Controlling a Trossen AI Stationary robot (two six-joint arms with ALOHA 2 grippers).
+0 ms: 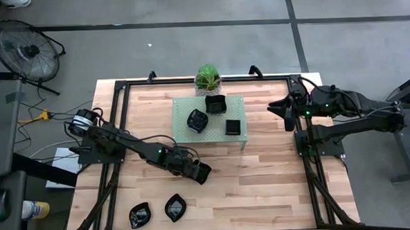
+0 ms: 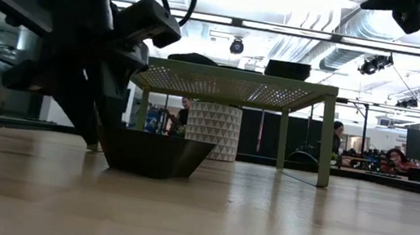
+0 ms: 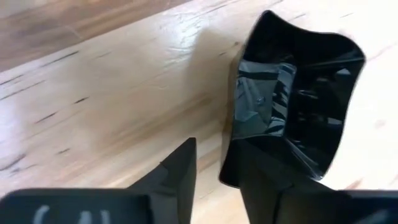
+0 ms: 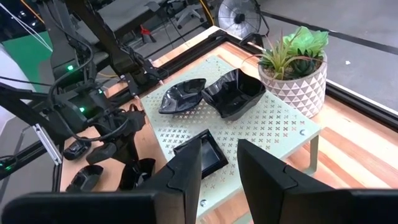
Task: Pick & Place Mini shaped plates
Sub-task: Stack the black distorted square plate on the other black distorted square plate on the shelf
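The wooden counter [image 1: 263, 175] is framed by black rails, and a pale green perforated rack [image 1: 184, 112] is set on it near the far edge, with a potted plant [image 1: 207, 78] in a white patterned pot placed just behind the rack. The left arm is extended across the counter in front of the rack, and the left gripper [image 1: 202, 173] is positioned low over the wood, with its jaws spread around the near rim of a glossy black dish [image 3: 292, 99]; one finger is seen outside the rim and the other at or inside it, but whether the rim is actually pinched cannot be told. In the low view, this dish [image 2: 153, 154] is seen resting flat on the counter. The right arm is held raised at the far right corner, well apart from the rack, and the right gripper [image 1: 288, 113] is shown with its jaws parted and nothing between them. Three black dishes are located on the rack: a wavy-edged one [image 1: 215, 103], a leaf-like one [image 1: 197, 119] and a square one [image 1: 232, 126]. Two further black dishes [image 1: 140, 215] [image 1: 175, 207] are placed side by side near the front left corner of the counter.
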